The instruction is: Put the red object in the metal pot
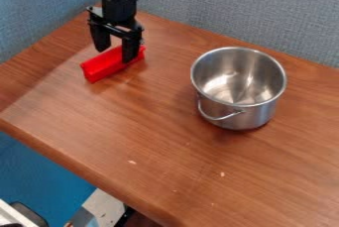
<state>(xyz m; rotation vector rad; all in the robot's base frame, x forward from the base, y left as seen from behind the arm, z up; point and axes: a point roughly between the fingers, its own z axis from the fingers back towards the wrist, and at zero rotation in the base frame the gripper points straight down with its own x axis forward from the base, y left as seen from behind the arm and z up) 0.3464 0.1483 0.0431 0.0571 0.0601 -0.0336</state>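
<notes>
Red block lies near the wooden counter's far-left edge, the wide-open, empty gripper straddling its right end, while the metal pot stands well apart across bare wood.

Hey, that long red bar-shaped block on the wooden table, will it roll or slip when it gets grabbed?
The long red bar-shaped block lies flat on squared faces, so rolling seems unlikely. It looks rigid, so probably no sagging. Its smooth surface might slip, and an off-centre grip could tilt it.
</notes>
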